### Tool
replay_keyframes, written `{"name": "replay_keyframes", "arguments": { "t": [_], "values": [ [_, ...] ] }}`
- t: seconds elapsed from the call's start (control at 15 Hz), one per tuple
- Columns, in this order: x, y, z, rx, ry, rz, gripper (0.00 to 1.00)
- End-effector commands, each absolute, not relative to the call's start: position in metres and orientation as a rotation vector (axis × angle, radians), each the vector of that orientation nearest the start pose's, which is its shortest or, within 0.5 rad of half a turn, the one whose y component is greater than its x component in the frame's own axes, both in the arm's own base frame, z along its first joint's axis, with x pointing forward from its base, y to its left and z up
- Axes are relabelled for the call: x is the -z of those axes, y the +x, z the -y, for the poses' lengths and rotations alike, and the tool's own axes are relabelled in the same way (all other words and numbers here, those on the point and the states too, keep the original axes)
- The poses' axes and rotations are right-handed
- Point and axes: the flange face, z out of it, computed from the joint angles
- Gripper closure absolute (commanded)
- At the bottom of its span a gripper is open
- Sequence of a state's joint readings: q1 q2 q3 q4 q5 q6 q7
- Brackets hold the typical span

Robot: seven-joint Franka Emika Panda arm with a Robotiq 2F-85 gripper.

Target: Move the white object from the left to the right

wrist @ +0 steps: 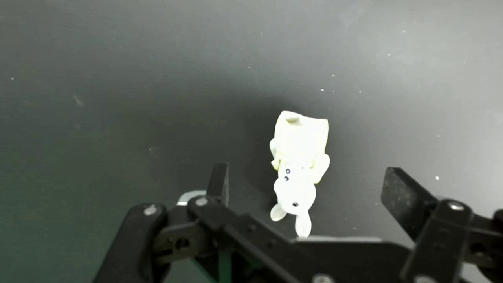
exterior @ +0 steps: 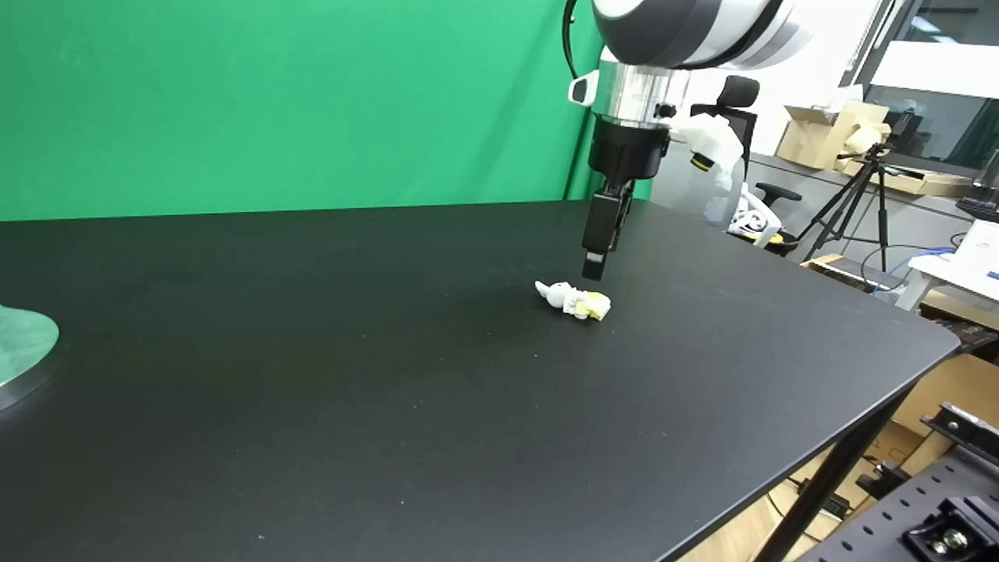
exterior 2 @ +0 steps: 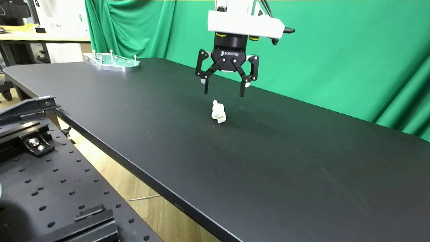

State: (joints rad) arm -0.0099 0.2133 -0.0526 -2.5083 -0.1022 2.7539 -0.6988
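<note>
White object [wrist: 299,169], a small, lumpy, rabbit-shaped figure with two ears and a cream-yellow garment, lies flat on the matte black tabletop [exterior 2: 188,158]. Above the white object hangs the black, two-fingered Robotiq gripper [exterior 2: 224,94], its flat black fingers [wrist: 218,182] spread wide apart. The wrist view shows one finger to each side of the white object, both apart from it. In that view the white object's ears point toward the body of the gripper and its squared-off, clothed end points away; a dark dot marks its head, and tiny dark marks show on its chest.

The white and dark grey robot arm [exterior: 695,31] rises high over the white object, partly cut off at the top of an exterior view. Beyond the white object, a bright green backdrop [exterior: 273,109] stands behind the tabletop in both exterior views. Well apart from the white object, a pale green disc [exterior: 27,343] with a grey rim is cut off by the edge of an exterior view. Also well apart from it, in an exterior view, a clear, white-pegged, greenish plate [exterior 2: 117,67] rests on the tabletop. Nearer the camera than the white object, past the tabletop's edge, lies a dark, perforated metal plate [exterior 2: 84,186].
</note>
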Motion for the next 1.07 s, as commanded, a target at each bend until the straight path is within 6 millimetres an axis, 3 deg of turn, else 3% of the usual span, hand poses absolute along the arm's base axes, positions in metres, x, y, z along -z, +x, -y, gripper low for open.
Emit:
{"name": "replay_keyframes", "arguments": {
  "t": [0.0, 0.33, 0.4, 0.47, 1.0],
  "values": [
    [-0.187, 0.476, 0.028, -0.042, -2.989, 1.135, 0.00],
    [-0.169, 0.478, 0.031, -0.085, -2.994, 1.132, 0.00],
    [-0.167, 0.479, 0.031, -0.081, -2.992, 1.121, 0.25],
    [-0.165, 0.480, 0.031, -0.081, -2.989, 1.111, 0.26],
    [-0.157, 0.483, 0.025, -0.091, -2.980, 1.058, 0.81]
  ]
}}
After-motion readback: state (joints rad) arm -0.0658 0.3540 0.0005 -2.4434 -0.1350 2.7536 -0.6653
